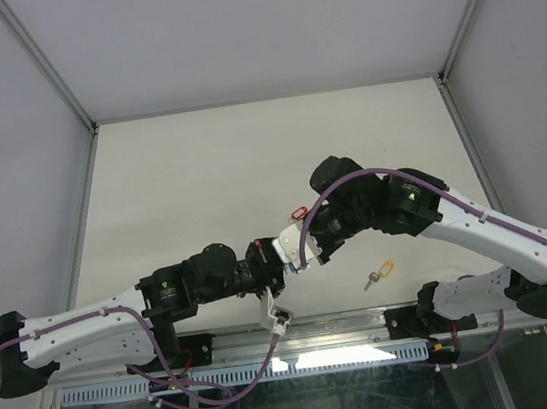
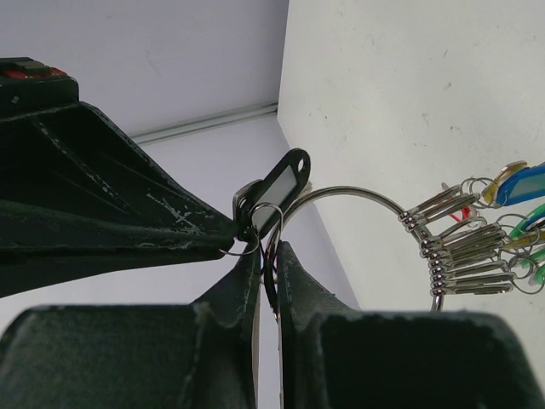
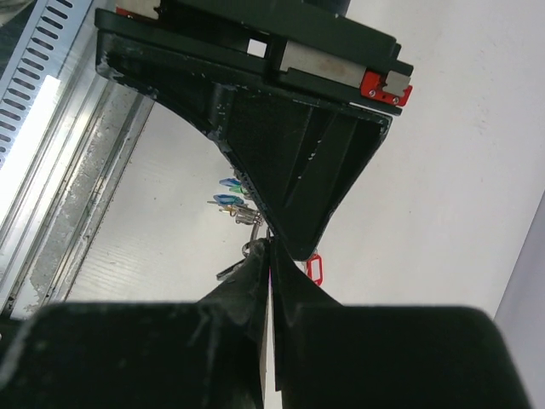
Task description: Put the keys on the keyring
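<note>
Grey walls are set round the white table [image 1: 199,174], and both hands are met above its middle. The keyring [image 2: 358,194] is pinched in the closed left hand [image 2: 271,252], with several coloured keys [image 2: 477,239] already strung on it. A black key [image 2: 277,189] appears clamped in the closed right hand [image 2: 226,241] against the wire. Threading is judged to be in hand, and its small loop must next be worked round the coil. A yellow key [image 1: 379,274] is left by the near edge. No container is seen.

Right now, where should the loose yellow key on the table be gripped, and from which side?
Probably by its yellow head, coming straight down: the key lies flat and alone on the table, and that head is wider than the silver blade.
</note>
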Controlling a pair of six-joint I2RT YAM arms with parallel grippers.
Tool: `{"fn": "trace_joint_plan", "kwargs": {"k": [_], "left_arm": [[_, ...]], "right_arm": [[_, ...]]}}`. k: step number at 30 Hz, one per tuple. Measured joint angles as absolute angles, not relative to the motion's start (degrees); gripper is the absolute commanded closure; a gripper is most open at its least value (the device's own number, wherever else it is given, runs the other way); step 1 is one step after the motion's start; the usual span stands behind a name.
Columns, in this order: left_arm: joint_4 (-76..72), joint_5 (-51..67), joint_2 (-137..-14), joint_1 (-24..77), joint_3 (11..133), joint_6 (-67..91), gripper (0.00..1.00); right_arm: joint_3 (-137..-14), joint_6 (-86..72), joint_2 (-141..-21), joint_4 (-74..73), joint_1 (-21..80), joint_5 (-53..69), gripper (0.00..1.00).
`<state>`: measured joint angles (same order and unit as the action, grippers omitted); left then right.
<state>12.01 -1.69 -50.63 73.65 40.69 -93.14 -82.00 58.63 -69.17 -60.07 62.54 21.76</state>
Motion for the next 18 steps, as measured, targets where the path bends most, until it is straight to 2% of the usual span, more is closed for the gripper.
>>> {"fn": "trace_joint_plan", "kwargs": {"k": [18], "left_arm": [[12.05, -3.42, -50.52, 75.16, 40.69, -97.03, 1.00]], "right_arm": [[-81.43, 58.02, -69.17, -60.01, 62.57, 22.94, 1.00]]}}
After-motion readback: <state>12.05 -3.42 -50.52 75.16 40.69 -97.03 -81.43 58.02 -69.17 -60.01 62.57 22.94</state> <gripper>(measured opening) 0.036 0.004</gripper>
